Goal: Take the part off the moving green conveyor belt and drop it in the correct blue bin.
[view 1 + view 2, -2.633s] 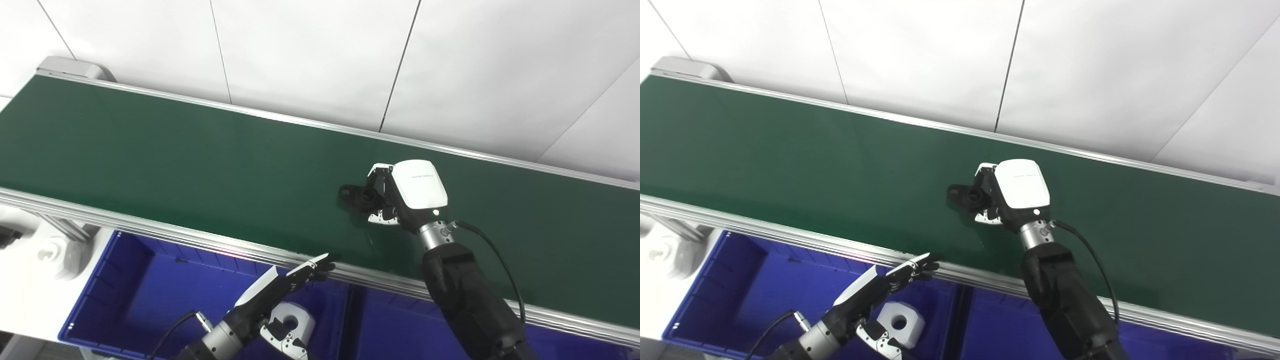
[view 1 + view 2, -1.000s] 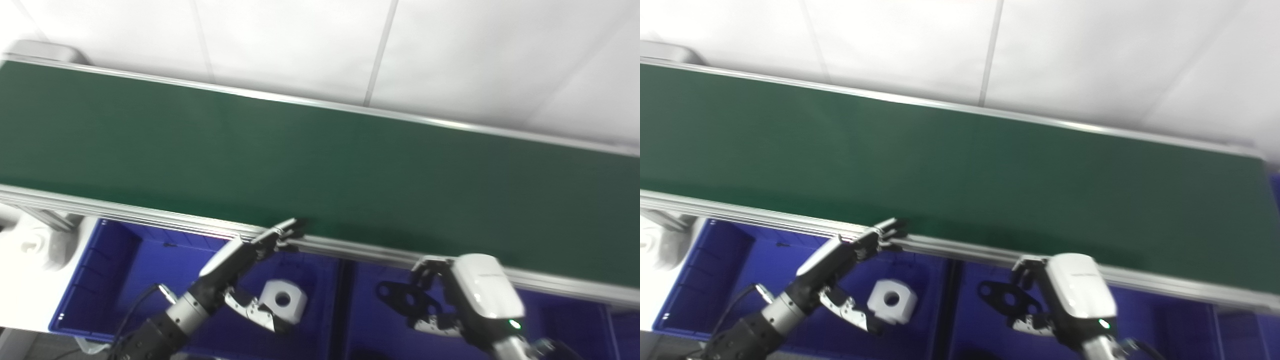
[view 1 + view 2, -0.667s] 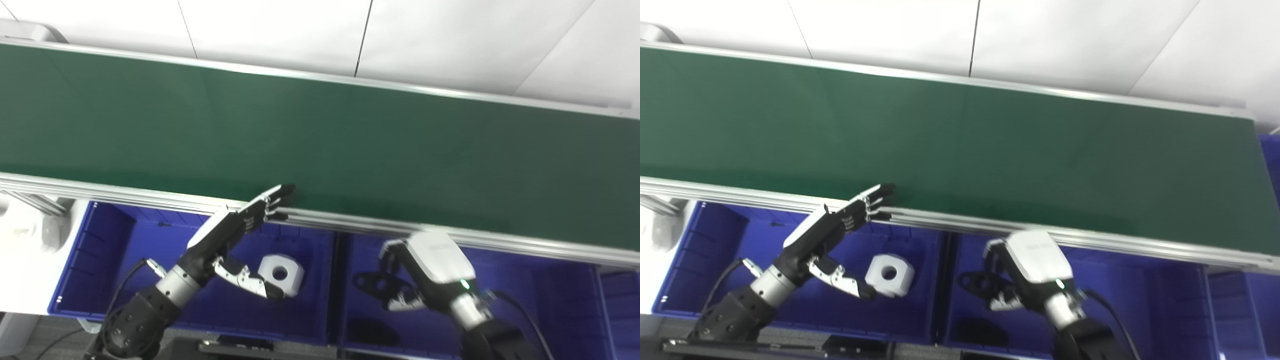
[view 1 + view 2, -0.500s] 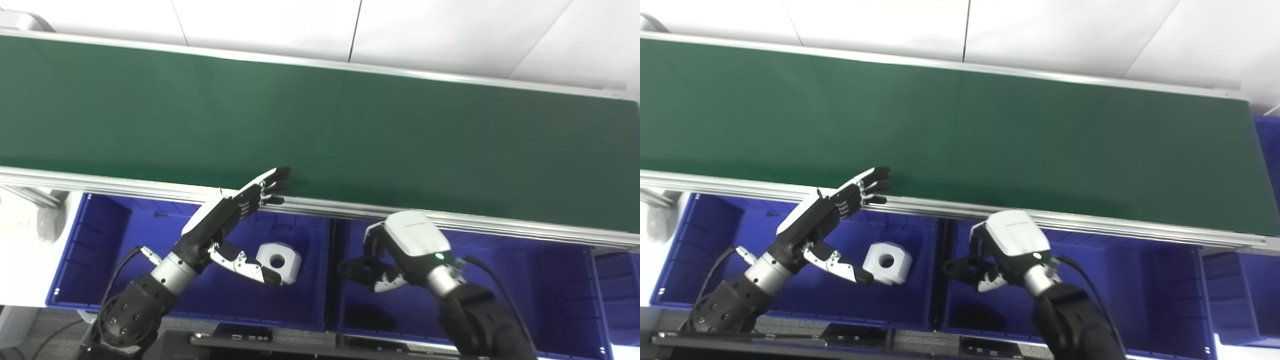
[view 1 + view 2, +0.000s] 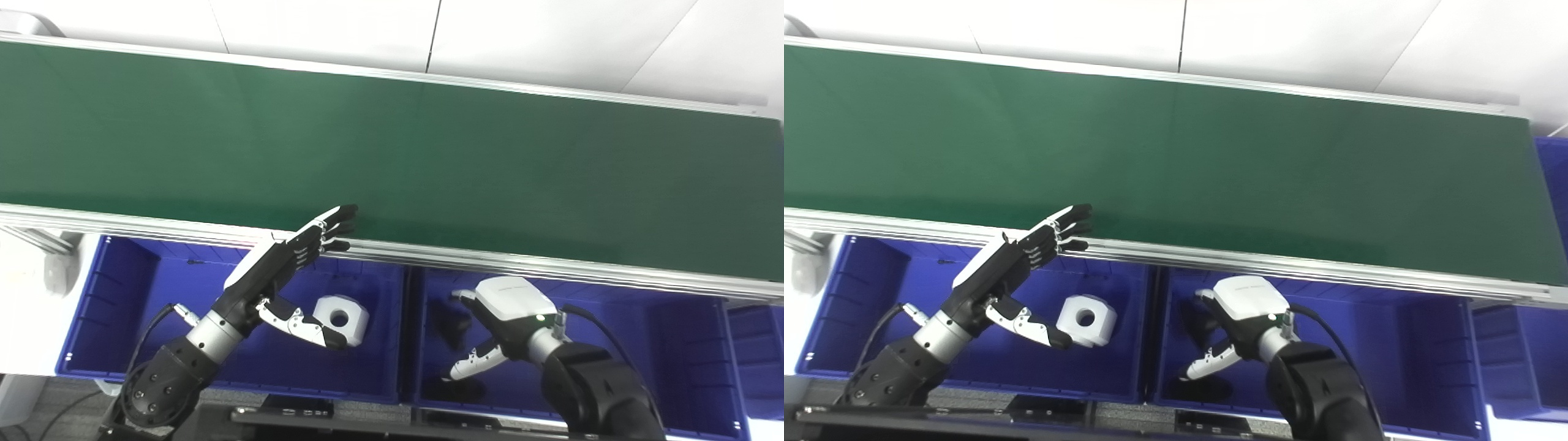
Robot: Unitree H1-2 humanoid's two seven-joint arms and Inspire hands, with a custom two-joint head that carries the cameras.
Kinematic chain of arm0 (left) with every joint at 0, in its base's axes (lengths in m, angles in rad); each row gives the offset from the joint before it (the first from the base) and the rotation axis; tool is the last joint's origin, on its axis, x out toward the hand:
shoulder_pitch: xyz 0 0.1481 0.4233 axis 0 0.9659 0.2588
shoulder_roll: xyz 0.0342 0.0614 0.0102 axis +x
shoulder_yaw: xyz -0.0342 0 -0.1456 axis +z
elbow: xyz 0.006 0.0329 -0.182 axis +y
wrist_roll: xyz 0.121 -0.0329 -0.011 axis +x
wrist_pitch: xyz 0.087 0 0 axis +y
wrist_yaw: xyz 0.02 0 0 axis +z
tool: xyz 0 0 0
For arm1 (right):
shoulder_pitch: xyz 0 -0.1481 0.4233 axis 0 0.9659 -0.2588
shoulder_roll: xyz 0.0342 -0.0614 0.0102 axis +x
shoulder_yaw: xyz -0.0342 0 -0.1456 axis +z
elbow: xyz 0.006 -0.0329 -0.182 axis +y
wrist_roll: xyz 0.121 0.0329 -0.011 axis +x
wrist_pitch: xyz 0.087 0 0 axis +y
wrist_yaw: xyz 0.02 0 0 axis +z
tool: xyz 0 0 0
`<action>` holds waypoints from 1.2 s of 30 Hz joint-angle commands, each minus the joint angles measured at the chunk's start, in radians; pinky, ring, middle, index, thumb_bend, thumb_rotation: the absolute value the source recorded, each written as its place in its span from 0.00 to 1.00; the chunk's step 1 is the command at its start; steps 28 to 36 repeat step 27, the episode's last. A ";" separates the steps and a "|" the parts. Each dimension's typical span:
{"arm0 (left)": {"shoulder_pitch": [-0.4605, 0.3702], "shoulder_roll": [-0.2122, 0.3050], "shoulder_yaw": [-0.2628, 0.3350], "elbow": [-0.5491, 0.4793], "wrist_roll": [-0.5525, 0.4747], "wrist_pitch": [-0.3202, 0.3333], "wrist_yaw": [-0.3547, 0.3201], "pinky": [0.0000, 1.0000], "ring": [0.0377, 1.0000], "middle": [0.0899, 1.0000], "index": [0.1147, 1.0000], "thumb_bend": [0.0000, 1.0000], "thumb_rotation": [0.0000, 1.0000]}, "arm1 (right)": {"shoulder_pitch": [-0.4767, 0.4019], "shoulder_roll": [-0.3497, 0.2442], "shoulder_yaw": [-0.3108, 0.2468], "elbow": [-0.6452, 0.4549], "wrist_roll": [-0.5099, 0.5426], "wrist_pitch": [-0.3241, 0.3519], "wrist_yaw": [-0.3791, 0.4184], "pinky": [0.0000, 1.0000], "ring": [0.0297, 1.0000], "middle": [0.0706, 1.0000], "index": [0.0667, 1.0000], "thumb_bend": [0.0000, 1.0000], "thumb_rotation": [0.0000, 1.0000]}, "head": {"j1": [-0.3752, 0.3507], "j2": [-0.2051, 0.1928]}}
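Fingers (image 5: pixel 327 225) of my left hand (image 5: pixel 278 260) were spread flat, tips over the conveyor belt's (image 5: pixel 392 159) near rail, above the left blue bin (image 5: pixel 98 306) holding a white block (image 5: pixel 340 318). To the right, my right hand (image 5: pixel 505 318) hung open inside the middle blue bin (image 5: pixel 704 343), holding nothing, the black part (image 5: pixel 452 327) just beside it. I judged the drop step was in hand; next, raise that hand clear.

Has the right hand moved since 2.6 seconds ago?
Yes. The right hand has come off the green belt, toward the robot past the near rail, and is now down inside the right blue bin.
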 commanded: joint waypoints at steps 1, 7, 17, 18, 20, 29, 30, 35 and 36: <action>0.006 0.004 0.002 -0.018 -0.007 -0.029 -0.005 0.83 0.92 0.96 0.93 0.95 0.24 | 0.027 0.007 -0.023 -0.079 -0.014 0.007 0.014 1.00 1.00 0.98 0.96 0.82 1.00 | 0.007 -0.003; 0.008 0.004 0.002 -0.012 -0.007 -0.035 -0.009 0.81 0.91 0.95 0.92 0.95 0.24 | 0.160 0.047 -0.106 -0.160 0.092 -0.028 -0.220 0.87 0.87 0.85 0.84 0.76 0.86 | 0.031 -0.016; -0.011 -0.003 -0.007 0.022 -0.021 -0.039 -0.023 0.83 0.91 0.95 0.93 0.94 0.23 | 0.312 0.123 -0.189 -0.085 0.551 -0.195 -0.663 0.51 0.62 0.69 0.73 0.64 0.42 | 0.081 -0.043; -0.014 -0.005 -0.009 0.027 -0.022 -0.041 -0.026 0.84 0.91 0.96 0.93 0.93 0.22 | 0.317 0.118 -0.185 -0.061 0.576 -0.219 -0.685 0.53 0.63 0.71 0.74 0.65 0.40 | 0.087 -0.043; -0.014 -0.008 -0.012 0.036 -0.020 -0.040 -0.031 0.85 0.92 0.97 0.93 0.93 0.21 | 0.334 0.127 -0.180 -0.032 0.634 -0.230 -0.712 0.58 0.68 0.74 0.77 0.66 0.38 | 0.102 -0.060; -0.012 -0.021 -0.021 0.055 0.001 -0.037 -0.032 0.87 0.94 0.98 0.93 0.91 0.20 | 0.352 0.126 -0.174 0.057 0.736 -0.276 -0.798 0.67 0.78 0.89 0.93 0.68 0.47 | 0.129 -0.082; -0.012 -0.021 -0.021 0.055 0.001 -0.037 -0.032 0.87 0.94 0.98 0.93 0.91 0.20 | 0.352 0.126 -0.174 0.057 0.736 -0.276 -0.798 0.67 0.78 0.89 0.93 0.68 0.47 | 0.129 -0.082; -0.012 -0.021 -0.021 0.055 0.001 -0.037 -0.032 0.87 0.94 0.98 0.93 0.91 0.20 | 0.352 0.126 -0.174 0.057 0.736 -0.276 -0.798 0.67 0.78 0.89 0.93 0.68 0.47 | 0.129 -0.082; -0.012 -0.021 -0.021 0.055 0.001 -0.037 -0.032 0.87 0.94 0.98 0.93 0.91 0.20 | 0.352 0.126 -0.174 0.057 0.736 -0.276 -0.798 0.67 0.78 0.89 0.93 0.68 0.47 | 0.129 -0.082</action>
